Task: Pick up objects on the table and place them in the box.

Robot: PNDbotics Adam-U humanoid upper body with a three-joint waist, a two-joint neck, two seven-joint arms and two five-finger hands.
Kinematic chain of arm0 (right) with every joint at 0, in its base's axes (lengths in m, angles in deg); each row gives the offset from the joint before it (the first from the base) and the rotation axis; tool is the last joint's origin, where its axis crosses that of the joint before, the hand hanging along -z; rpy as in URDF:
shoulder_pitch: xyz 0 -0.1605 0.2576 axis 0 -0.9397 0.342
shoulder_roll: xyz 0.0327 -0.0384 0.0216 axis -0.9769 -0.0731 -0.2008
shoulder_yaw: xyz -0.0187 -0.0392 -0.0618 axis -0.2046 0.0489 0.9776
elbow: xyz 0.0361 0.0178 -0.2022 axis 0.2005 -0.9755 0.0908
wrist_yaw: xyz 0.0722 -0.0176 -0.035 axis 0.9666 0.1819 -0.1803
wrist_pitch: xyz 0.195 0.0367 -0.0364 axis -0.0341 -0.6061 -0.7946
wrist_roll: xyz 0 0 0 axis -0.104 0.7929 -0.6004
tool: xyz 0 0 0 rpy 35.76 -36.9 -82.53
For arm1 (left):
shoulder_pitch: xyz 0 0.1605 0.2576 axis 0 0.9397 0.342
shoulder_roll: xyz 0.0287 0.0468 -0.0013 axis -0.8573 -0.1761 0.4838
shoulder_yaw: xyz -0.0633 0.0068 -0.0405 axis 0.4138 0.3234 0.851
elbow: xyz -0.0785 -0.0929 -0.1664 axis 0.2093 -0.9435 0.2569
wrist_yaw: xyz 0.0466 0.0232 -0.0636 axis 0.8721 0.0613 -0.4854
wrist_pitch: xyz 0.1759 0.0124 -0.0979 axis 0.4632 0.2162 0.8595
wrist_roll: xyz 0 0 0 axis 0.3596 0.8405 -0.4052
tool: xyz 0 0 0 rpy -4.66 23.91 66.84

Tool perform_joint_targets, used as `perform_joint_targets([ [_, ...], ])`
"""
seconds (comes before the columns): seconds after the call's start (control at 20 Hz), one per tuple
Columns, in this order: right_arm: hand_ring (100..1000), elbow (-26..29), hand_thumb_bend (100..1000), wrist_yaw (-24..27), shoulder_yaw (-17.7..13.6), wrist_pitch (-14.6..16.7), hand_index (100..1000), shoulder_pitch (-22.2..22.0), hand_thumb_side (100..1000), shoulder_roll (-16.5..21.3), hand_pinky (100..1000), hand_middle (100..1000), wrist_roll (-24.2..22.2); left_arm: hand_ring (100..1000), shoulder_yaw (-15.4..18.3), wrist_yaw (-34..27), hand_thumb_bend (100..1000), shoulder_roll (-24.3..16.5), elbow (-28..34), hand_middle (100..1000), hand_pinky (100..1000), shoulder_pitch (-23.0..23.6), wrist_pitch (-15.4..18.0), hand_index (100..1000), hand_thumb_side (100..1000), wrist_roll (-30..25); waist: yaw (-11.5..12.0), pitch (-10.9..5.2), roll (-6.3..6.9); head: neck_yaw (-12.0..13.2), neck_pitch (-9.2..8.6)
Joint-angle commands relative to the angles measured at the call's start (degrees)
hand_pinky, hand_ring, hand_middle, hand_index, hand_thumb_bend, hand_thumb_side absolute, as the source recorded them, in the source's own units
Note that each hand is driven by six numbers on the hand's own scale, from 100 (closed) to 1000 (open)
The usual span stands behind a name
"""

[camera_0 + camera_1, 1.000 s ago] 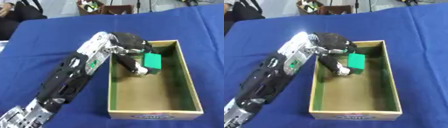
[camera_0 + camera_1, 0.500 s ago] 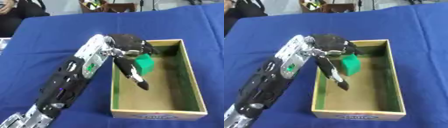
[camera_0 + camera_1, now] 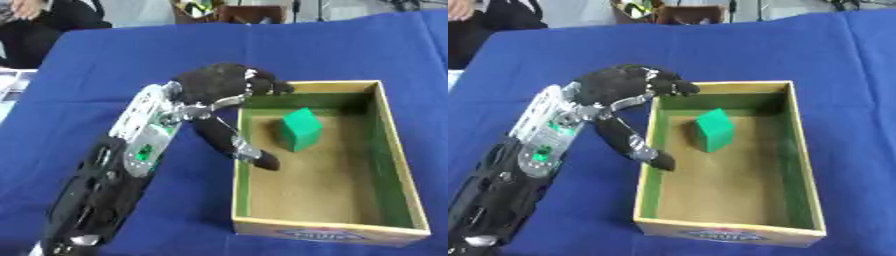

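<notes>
A green block [image 3: 300,128] lies inside the wooden box [image 3: 398,165], in its far half, tilted and free of any grip. My left hand [image 3: 220,87] hovers over the box's far left corner. Its fingers are spread and relaxed, open, holding nothing. The thumb [image 3: 236,146] points down over the box's left wall. The fingertips [image 3: 278,87] reach over the far rim. The block sits apart from the hand, to its right. My right hand shows in neither view.
A blue cloth [image 3: 105,65] covers the table all round the box. The box has green inner walls and a brown floor [image 3: 319,190]. Dark objects and a seated person stand beyond the table's far edge.
My left hand let go of the green block, opened, and drew back leftward to the box's far left corner. The block now rests on the box floor.
</notes>
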Motion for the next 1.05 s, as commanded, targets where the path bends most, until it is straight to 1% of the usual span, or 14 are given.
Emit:
perform_joint_targets([
  [0.05,819,0.9,100,0.3,-0.5,0.2,765,1.0,789,0.4,747,640,0.3,672,4.7,-5.3,371,-1.7,5.8,709,463,1.4,-4.0,935,1000,6.2,0.3,-1.16,-0.44,-0.5,-0.46],
  [0.1,818,0.9,100,0.3,-0.5,0.3,765,1.2,770,0.5,746,640,0.3,663,6.1,-7.6,338,-1.9,7.5,703,459,2.3,-5.8,934,1000,9.1,0.5,-1.27,-0.53,-0.6,-0.56],
  [0.2,817,0.9,100,0.5,-0.5,0.4,765,1.3,770,0.4,746,640,0.4,646,8.7,-14.2,285,-1.9,11.4,685,453,4.1,-8.6,927,1000,16.1,1.1,-1.46,-0.73,-0.8,-0.71],
  [0.3,816,0.9,100,0.5,-0.5,0.4,764,1.5,772,0.3,746,640,0.4,620,11.0,-21.9,261,-2.2,14.7,653,437,5.8,-10.0,905,1000,23.1,1.5,-1.58,-0.94,-1.0,-1.01],
  [0.4,815,0.9,100,0.7,-0.5,0.4,764,1.7,773,0.3,745,640,0.4,605,13.1,-28.3,258,-2.9,15.8,629,431,7.4,-9.5,886,1000,28.7,1.7,-1.70,-1.14,-1.2,-1.36],
  [0.5,814,0.9,100,0.7,-0.6,0.5,764,1.8,775,0.3,744,640,0.5,592,15.2,-32.6,237,-3.6,16.1,611,423,9.3,-8.4,870,1000,32.7,1.7,-1.82,-1.26,-1.3,-1.66],
  [0.6,812,0.9,100,0.6,-0.8,0.6,763,1.8,776,0.4,743,640,0.8,587,17.0,-35.1,240,-4.2,16.1,606,420,11.2,-7.5,864,1000,35.3,1.7,-1.91,-1.34,-1.5,-1.82],
  [0.65,812,0.9,100,0.6,-1.0,0.6,763,1.8,778,0.4,743,640,0.9,584,17.8,-36.0,213,-4.4,16.1,604,418,12.1,-7.0,860,1000,36.4,1.7,-1.94,-1.37,-1.6,-1.75],
  [0.7,812,0.9,100,0.5,-1.1,0.6,763,1.8,778,0.5,743,640,1.0,581,18.5,-36.7,236,-4.5,16.1,603,416,13.1,-6.7,857,1000,37.4,1.8,-1.98,-1.40,-1.7,-1.65],
  [0.75,812,0.9,100,0.5,-1.2,0.6,763,1.8,778,0.5,743,640,1.1,579,19.1,-37.3,236,-4.5,16.1,602,414,14.0,-6.4,852,1000,38.2,1.9,-2.02,-1.41,-1.8,-1.51],
  [0.9,811,0.9,100,0.3,-1.3,0.6,763,1.9,779,0.5,742,640,1.4,575,20.5,-38.3,242,-4.4,16.1,603,412,16.5,-5.4,846,1000,39.9,2.2,-2.08,-1.44,-1.9,-0.71],
  [0.95,810,0.9,100,0.3,-1.3,0.6,763,1.9,782,0.6,742,640,1.4,572,21.0,-38.7,229,-4.1,16.1,601,407,17.4,-4.9,843,1000,40.5,2.2,-2.09,-1.47,-1.9,-0.33],
  [1.05,809,0.9,100,0.2,-1.4,0.7,762,2.0,782,0.7,742,640,1.5,563,21.6,-39.4,242,-3.6,16.1,592,396,19.2,-4.0,837,1000,41.4,2.3,-2.06,-1.53,-1.7,0.33],
])
